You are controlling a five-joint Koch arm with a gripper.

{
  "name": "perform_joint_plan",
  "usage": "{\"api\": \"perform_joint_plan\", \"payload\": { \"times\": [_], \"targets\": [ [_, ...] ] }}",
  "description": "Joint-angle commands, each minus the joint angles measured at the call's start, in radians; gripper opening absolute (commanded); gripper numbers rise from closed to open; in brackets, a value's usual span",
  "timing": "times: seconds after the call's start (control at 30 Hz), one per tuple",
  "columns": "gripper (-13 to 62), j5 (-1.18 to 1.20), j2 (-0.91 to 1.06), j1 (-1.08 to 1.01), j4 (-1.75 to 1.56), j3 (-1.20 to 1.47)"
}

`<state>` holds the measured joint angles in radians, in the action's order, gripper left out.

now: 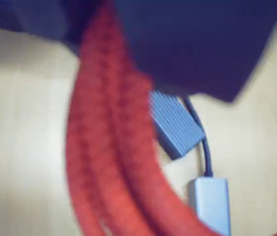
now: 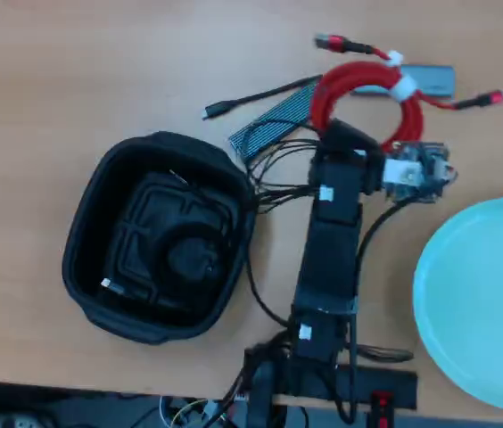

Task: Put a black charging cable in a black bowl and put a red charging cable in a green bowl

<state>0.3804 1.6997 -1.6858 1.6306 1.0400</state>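
Red cable (image 1: 114, 162), wrist view: thick blurred loops close under the dark claw (image 1: 128, 59), which appears to hold them; grey ribbed box (image 1: 174, 124) beyond.

Overhead view: red cable (image 2: 367, 85) coiled above the wooden table (image 2: 73, 80), claw (image 2: 345, 134) at its lower edge. Black cable (image 2: 189, 259) inside black bowl (image 2: 91, 223). Green bowl (image 2: 483, 303) empty, right.
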Motion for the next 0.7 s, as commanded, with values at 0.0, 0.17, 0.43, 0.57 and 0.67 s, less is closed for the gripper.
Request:
{"api": "perform_joint_plan", "payload": {
  "times": [0.0, 0.17, 0.43, 0.57, 0.67],
  "targets": [
    [-6.9, 0.011, 0.069, -0.083, 0.0, -0.086],
    [-6.9, 0.011, 0.074, -0.181, 0.011, -0.025],
    [-6.9, 0.006, 0.155, -0.35, 0.009, 0.103],
    [-6.9, 0.008, 0.186, -0.476, 0.008, 0.143],
    [-6.9, 0.008, 0.192, -0.586, 0.009, 0.144]
  ]
}}
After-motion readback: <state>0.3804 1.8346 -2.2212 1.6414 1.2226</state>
